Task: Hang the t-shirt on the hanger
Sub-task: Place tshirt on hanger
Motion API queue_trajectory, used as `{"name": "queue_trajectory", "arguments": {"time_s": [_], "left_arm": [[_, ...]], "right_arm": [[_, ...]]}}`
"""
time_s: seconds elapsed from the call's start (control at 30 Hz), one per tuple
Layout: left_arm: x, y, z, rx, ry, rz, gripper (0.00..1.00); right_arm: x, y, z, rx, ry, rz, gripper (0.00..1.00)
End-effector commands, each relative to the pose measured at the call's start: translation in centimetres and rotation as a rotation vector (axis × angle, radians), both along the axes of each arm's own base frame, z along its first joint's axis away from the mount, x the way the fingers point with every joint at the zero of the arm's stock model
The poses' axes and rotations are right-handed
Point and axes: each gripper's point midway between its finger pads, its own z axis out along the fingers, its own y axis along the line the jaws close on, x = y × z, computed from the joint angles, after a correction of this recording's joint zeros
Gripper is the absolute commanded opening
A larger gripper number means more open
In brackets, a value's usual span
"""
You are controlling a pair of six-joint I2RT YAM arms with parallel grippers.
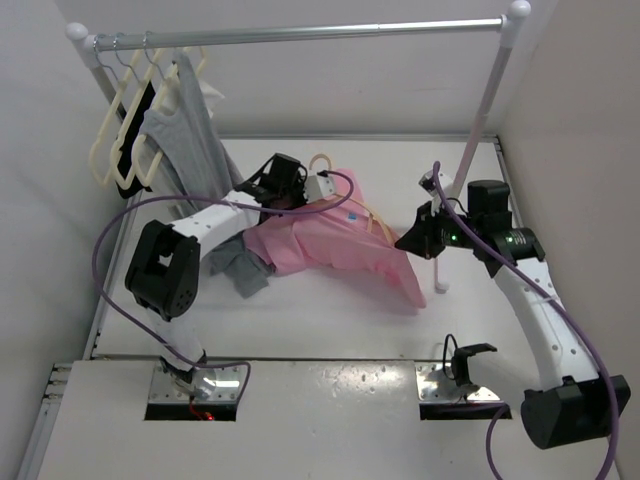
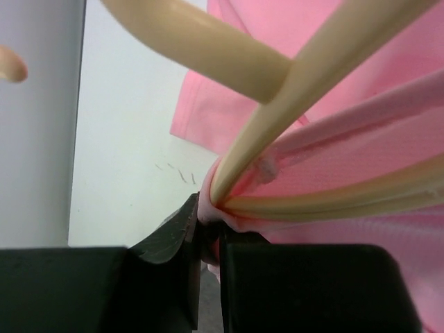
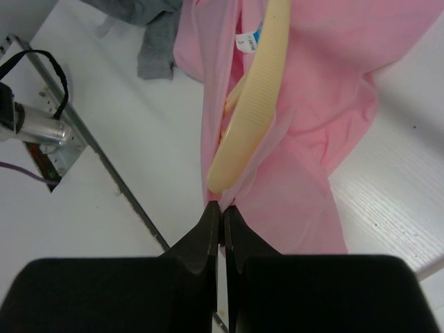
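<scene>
The pink t-shirt (image 1: 340, 245) hangs stretched between both grippers above the table, its lower part drooping onto the surface. The peach hanger (image 1: 378, 225) lies inside the neck, and its hook (image 1: 320, 160) sticks out at the far side. My left gripper (image 1: 303, 203) is shut on pink fabric at one hanger end (image 2: 208, 222), where the hanger (image 2: 277, 132) runs into the t-shirt (image 2: 361, 180). My right gripper (image 1: 403, 243) pinches shirt fabric just below the other hanger tip (image 3: 223, 208). The ribbed hanger arm (image 3: 257, 111) is wrapped by the t-shirt (image 3: 326, 104), beside the blue label (image 3: 258, 31).
A clothes rail (image 1: 300, 35) spans the back, with its right post (image 1: 480, 120) standing close behind my right arm. Pale cream hangers (image 1: 125, 130) and a gray garment (image 1: 185, 130) hang at its left end. The garment's gray tail (image 1: 240, 270) lies on the table by the left arm.
</scene>
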Motion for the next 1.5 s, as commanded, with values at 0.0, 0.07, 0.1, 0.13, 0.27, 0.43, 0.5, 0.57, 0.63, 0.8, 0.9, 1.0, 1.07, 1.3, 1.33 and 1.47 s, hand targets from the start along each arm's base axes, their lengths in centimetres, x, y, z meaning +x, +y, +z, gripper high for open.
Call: {"name": "queue_trajectory", "arguments": {"time_s": [0.0, 0.07, 0.1, 0.13, 0.27, 0.43, 0.5, 0.57, 0.63, 0.8, 0.9, 1.0, 1.07, 1.3, 1.33, 1.47], "left_arm": [[1.4, 6.7, -0.1, 0.160, -0.065, 0.256, 0.00], [0.9, 6.7, -0.5, 0.185, -0.081, 0.235, 0.00], [0.7, 7.0, -0.5, 0.196, -0.092, 0.238, 0.00], [0.3, 7.5, -0.3, 0.207, -0.108, 0.240, 0.00], [-1.0, 7.8, 0.2, 0.284, -0.159, 0.174, 0.00], [-2.7, 5.9, 1.2, 0.315, -0.217, 0.082, 0.00], [-3.0, 5.0, 1.7, 0.314, -0.232, 0.055, 0.00], [-3.2, 3.4, 2.5, 0.307, -0.242, 0.025, 0.00], [-3.6, 2.1, 3.0, 0.259, -0.221, -0.009, 0.00], [-5.8, -1.5, 3.8, 0.140, -0.071, -0.107, 0.00], [-7.3, -3.7, 4.4, 0.056, 0.024, -0.174, 0.00], [-8.9, -5.3, 4.5, -0.015, 0.097, -0.214, 0.00], [-9.4, -5.8, 4.6, -0.030, 0.110, -0.218, 0.00], [-9.9, -6.6, 4.8, -0.029, 0.111, -0.240, 0.00], [-9.7, -6.7, 5.3, -0.034, 0.102, -0.240, 0.00], [-9.9, -7.3, 5.7, -0.064, 0.107, -0.257, 0.00]], "right_arm": [[-2.6, 1.5, 3.5, 0.102, -0.036, 0.127, 0.00], [-2.4, 1.5, 4.0, 0.109, -0.052, 0.123, 0.00], [-2.3, 1.4, 4.0, 0.109, -0.039, 0.106, 0.00], [-1.5, 1.0, 3.6, 0.092, -0.006, 0.048, 0.00], [1.6, -0.5, 0.8, 0.020, 0.163, -0.151, 0.00], [4.8, -1.7, -4.3, -0.038, 0.357, -0.373, 0.00], [5.3, -1.7, -5.0, -0.029, 0.404, -0.420, 0.00], [6.3, -1.6, -4.8, -0.009, 0.385, -0.444, 0.00], [6.7, -1.5, -4.4, 0.020, 0.359, -0.458, 0.00], [7.6, 0.6, -2.4, 0.129, 0.266, -0.386, 0.00], [8.3, 1.3, -3.2, 0.136, 0.284, -0.373, 0.00], [8.4, 2.2, -3.8, 0.120, 0.283, -0.326, 0.05], [8.4, 2.6, -3.8, 0.107, 0.263, -0.289, 0.20], [8.6, 1.5, -0.4, -0.042, 0.083, -0.178, 0.57], [7.9, 1.2, -0.6, -0.067, 0.104, -0.162, 0.61], [7.4, 0.4, 0.2, -0.144, 0.041, -0.108, 0.71]]}}
